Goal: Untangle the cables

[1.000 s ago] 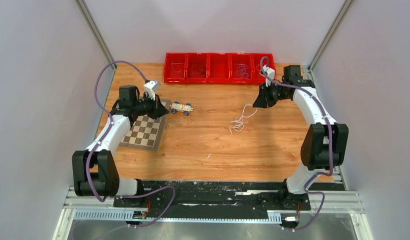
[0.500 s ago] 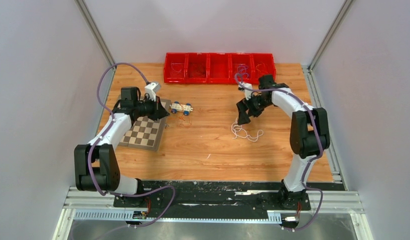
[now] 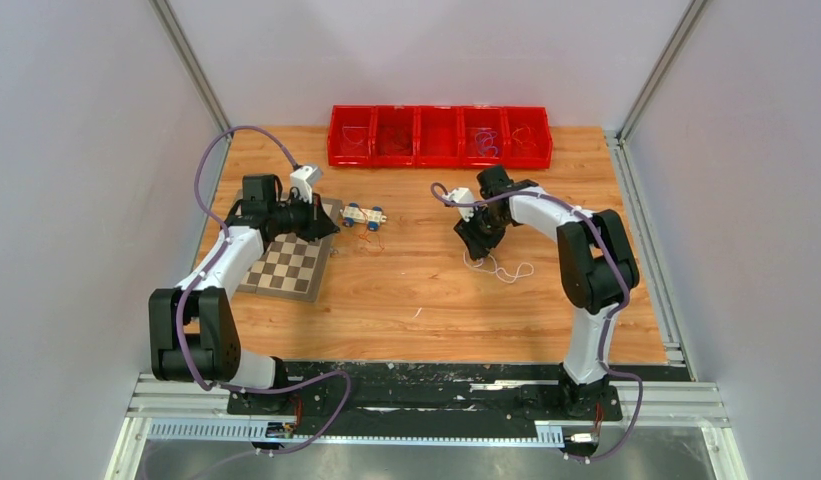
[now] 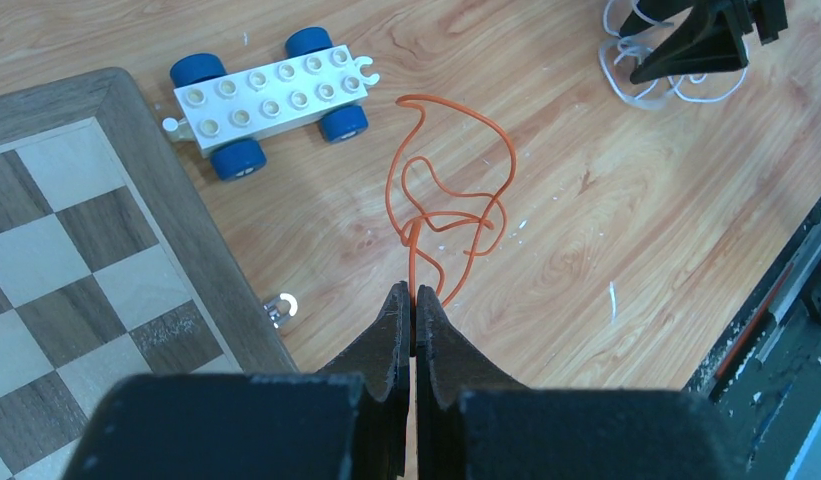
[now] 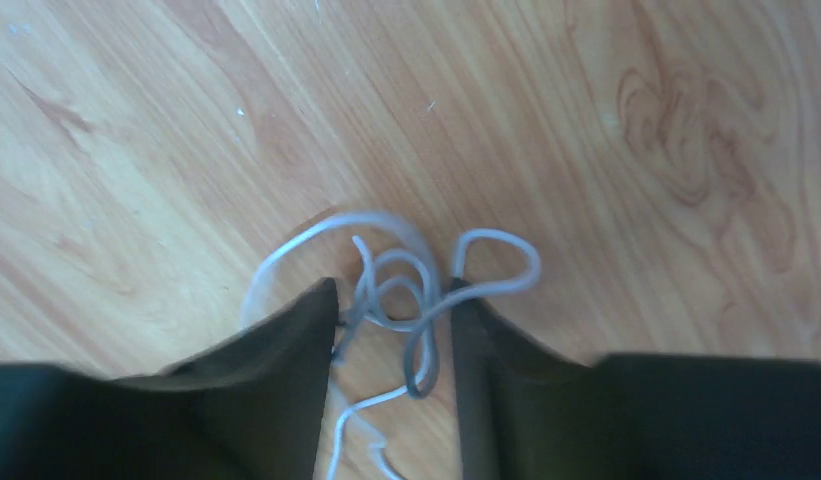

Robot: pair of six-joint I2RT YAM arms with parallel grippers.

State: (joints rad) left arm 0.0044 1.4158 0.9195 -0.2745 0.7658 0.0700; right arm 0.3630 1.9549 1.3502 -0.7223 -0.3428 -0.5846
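My left gripper is shut on the end of an orange-red cable. The cable hangs in knotted loops above the wood just ahead of the fingers and shows faintly in the top view. My left gripper sits at the chessboard's far right corner. My right gripper is open, low over a tangled white cable, with one finger on each side of the knot. In the top view my right gripper is at the table's middle right, and the white cable trails in front of it.
A white toy car with blue wheels stands between the arms, close to the orange-red cable. A chessboard lies on the left. A row of red bins at the back holds more thin cables, one of them blue.
My right arm has swung left from over the table's right side and dropped over the white tangle, which has shifted slightly. My left arm has barely moved and has kept its grip.
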